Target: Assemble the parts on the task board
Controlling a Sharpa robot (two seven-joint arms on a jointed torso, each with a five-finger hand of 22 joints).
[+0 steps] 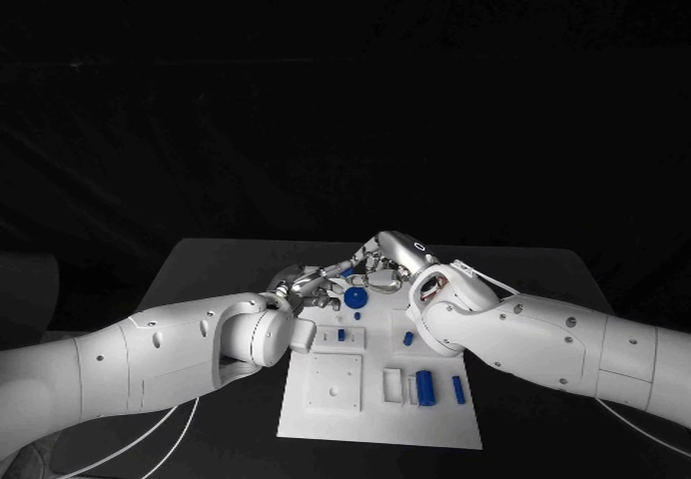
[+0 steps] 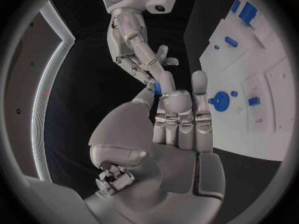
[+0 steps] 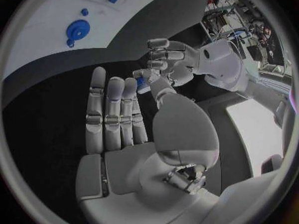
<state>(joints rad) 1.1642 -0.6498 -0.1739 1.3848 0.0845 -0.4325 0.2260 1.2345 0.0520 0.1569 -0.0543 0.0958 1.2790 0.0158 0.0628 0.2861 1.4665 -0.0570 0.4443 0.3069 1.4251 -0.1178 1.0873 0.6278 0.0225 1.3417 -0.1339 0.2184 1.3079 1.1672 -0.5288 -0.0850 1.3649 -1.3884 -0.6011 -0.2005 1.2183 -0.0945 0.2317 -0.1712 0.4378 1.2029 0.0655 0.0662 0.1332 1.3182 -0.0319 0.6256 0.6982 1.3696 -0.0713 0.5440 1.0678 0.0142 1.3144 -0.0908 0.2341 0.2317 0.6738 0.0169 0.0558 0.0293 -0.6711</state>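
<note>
Nearest the robot, the flat white plastic task board [image 1: 377,399] is lying on the matte black table [image 1: 202,261], carrying a square white recessed block [image 1: 336,380] at its near left and, just beside it to the right, a smooth blue cylindrical peg [image 1: 425,383] and a slimmer blue bar [image 1: 458,389] lying beside pale trays. Farther up the board a round blue disc with a raised hub [image 1: 354,296] is sitting near the far edge, with a small blue stub [image 1: 407,338] a little nearer than it. Beyond that, over the far edge of the board, the two silver jointed metal hands are meeting: the right hand is opening its fingertips and the left hand [image 1: 306,284] is keeping its fingertips closed on one small blue part [image 3: 141,81], which is hanging in the air between them rather than resting on the board. In the left wrist view the same blue piece [image 2: 157,88] is showing at the touching fingertips, with the other fingers standing straight and close together. This is looking like a handover or a regrasp, and the risk lies there: the part is tiny, hard and glossy, the fingertips are smooth metal, and if one hand is letting go before the other is holding firmly, the piece could slip, drop onto the black table beyond the board and roll away, or twist in the pinch and arrive misaligned for its socket.
</note>
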